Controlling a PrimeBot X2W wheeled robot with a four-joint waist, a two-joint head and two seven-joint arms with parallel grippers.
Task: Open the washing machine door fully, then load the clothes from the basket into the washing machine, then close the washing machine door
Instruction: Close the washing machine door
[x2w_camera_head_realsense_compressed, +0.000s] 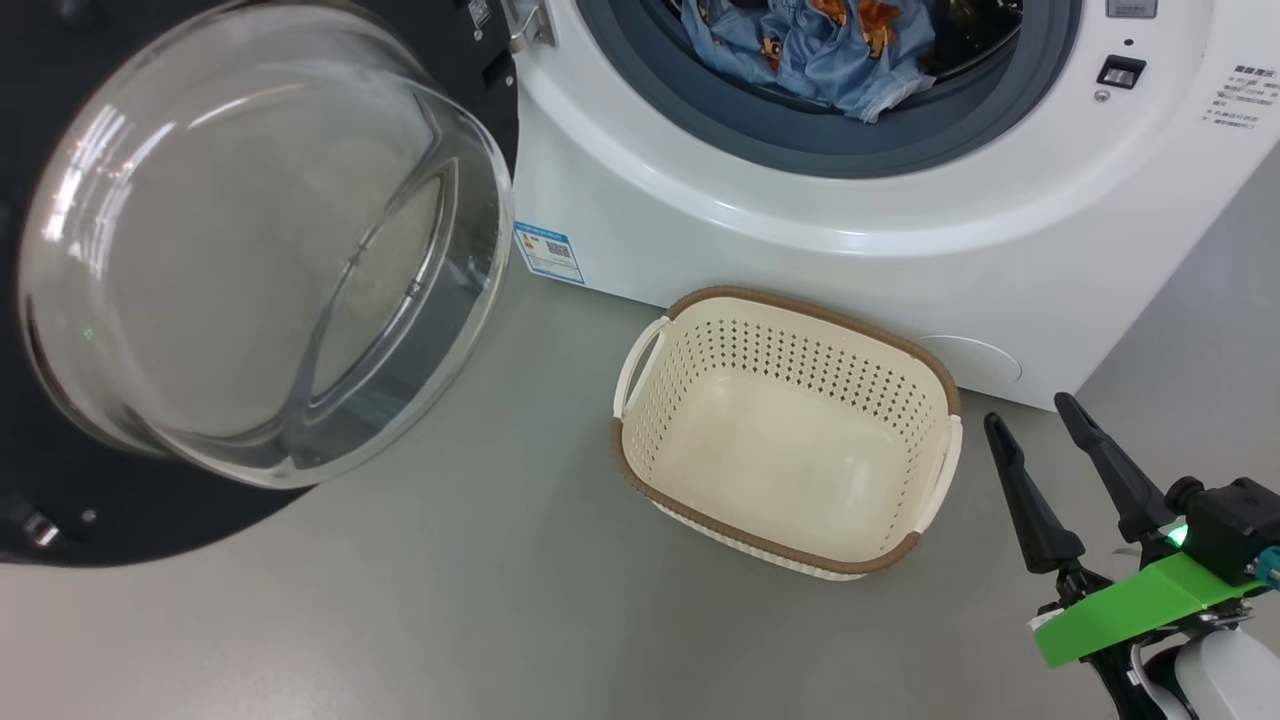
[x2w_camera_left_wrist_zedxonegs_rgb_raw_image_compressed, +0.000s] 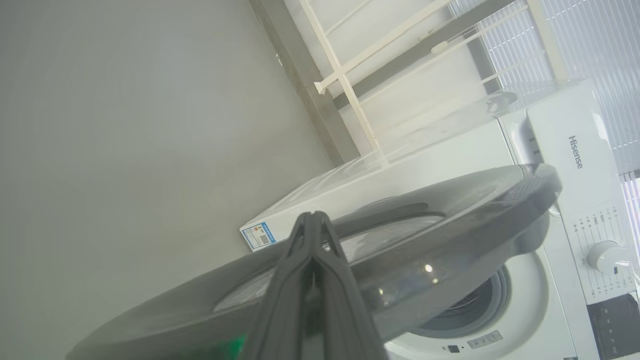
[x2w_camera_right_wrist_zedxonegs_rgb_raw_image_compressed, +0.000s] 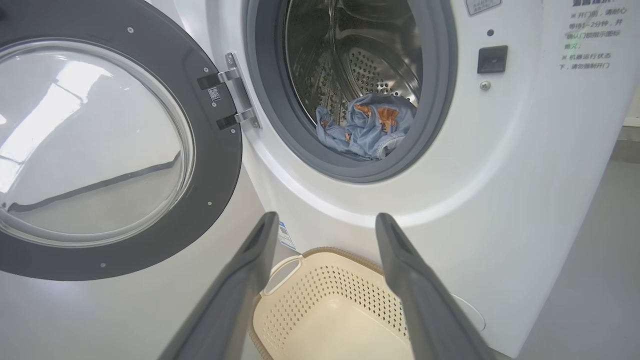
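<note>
The washing machine (x2w_camera_head_realsense_compressed: 800, 260) stands with its round door (x2w_camera_head_realsense_compressed: 260, 250) swung wide open to the left, glass bowl bulging toward me. Light blue bear-print clothes (x2w_camera_head_realsense_compressed: 810, 45) lie inside the drum behind the grey-blue seal; they show again as clothes (x2w_camera_right_wrist_zedxonegs_rgb_raw_image_compressed: 367, 127) in the right wrist view. The cream-beige cloth is hidden. The basket (x2w_camera_head_realsense_compressed: 790, 365) sits on the floor before the machine with nothing in it. My right gripper (x2w_camera_head_realsense_compressed: 1032, 418) hangs open just right of the basket, holding nothing. My left gripper (x2w_camera_left_wrist_zedxonegs_rgb_raw_image_compressed: 312, 217) is shut, its tip against the door's outer face (x2w_camera_left_wrist_zedxonegs_rgb_raw_image_compressed: 450, 235); contact is unclear.
Grey floor (x2w_camera_head_realsense_compressed: 450, 600) spreads in front of the basket and under the door. A blue label sticker (x2w_camera_head_realsense_compressed: 548, 252) marks the machine's lower corner. In the left wrist view, a pale rail frame (x2w_camera_left_wrist_zedxonegs_rgb_raw_image_compressed: 350, 65) stands by the wall behind the machine.
</note>
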